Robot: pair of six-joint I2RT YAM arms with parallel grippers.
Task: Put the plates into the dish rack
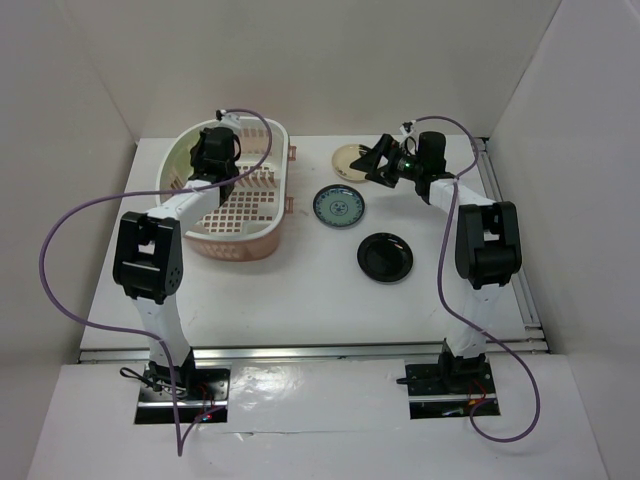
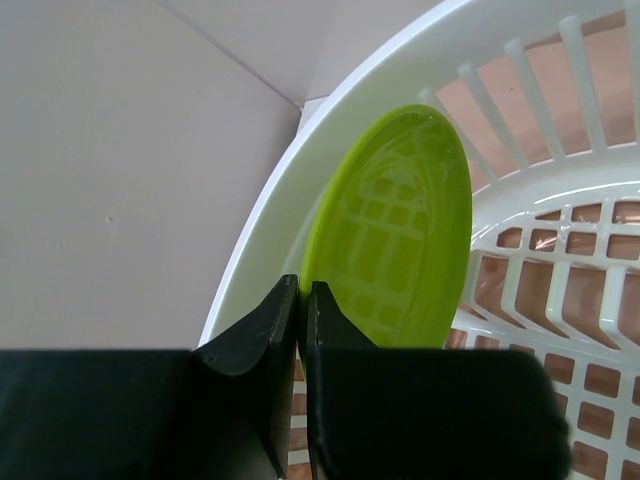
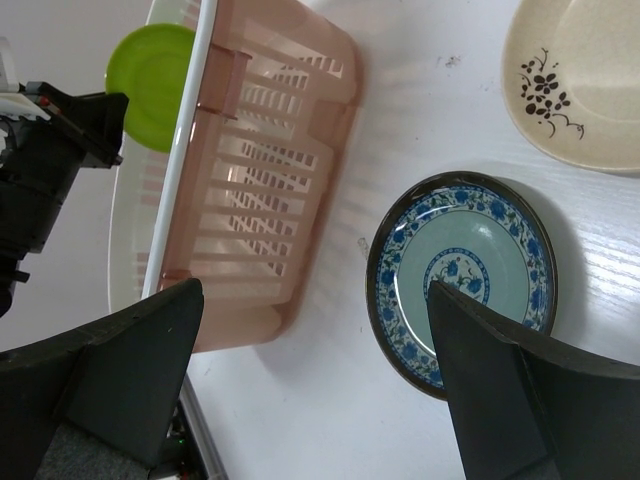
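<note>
I count one of four in: lime green plate (image 2: 400, 230) on edge inside the dish rack (image 1: 232, 245), left gripper (image 2: 302, 300) pinched on its rim; cream plate (image 3: 580, 80), blue-patterned plate (image 3: 465, 275), black plate (image 1: 385, 256) outstanding beside the rack, right gripper (image 3: 315, 290) wide open there.

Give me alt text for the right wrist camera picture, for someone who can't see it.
The right gripper, jaws wide open, hovers over a blue-patterned plate. A cream plate with a dark flower mark lies nearby, and the pink dish rack holds a lime green plate.
</note>
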